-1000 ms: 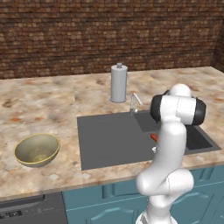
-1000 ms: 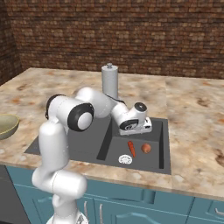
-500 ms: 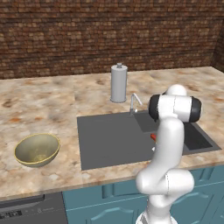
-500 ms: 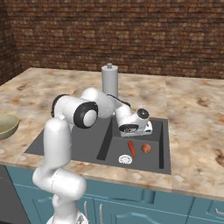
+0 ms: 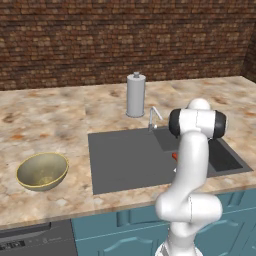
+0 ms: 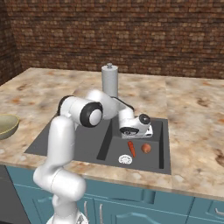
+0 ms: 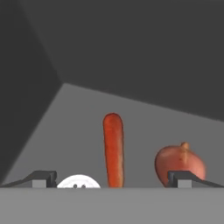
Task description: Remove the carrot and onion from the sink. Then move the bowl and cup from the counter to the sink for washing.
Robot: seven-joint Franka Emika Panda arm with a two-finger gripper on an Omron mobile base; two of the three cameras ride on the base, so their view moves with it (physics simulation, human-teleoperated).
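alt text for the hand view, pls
Looking down into the dark grey sink, a carrot lies on the basin floor between the spread fingertips of the open end effector. An onion sits beside the carrot near one fingertip, and the white drain peeks in near the other.

two rear base views share the sink (image 5: 125,160); hand view peers inside, close.

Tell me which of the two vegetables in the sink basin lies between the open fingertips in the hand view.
The carrot: the slim orange stick centred between the gripper's tips. The round onion sits behind one fingertip.
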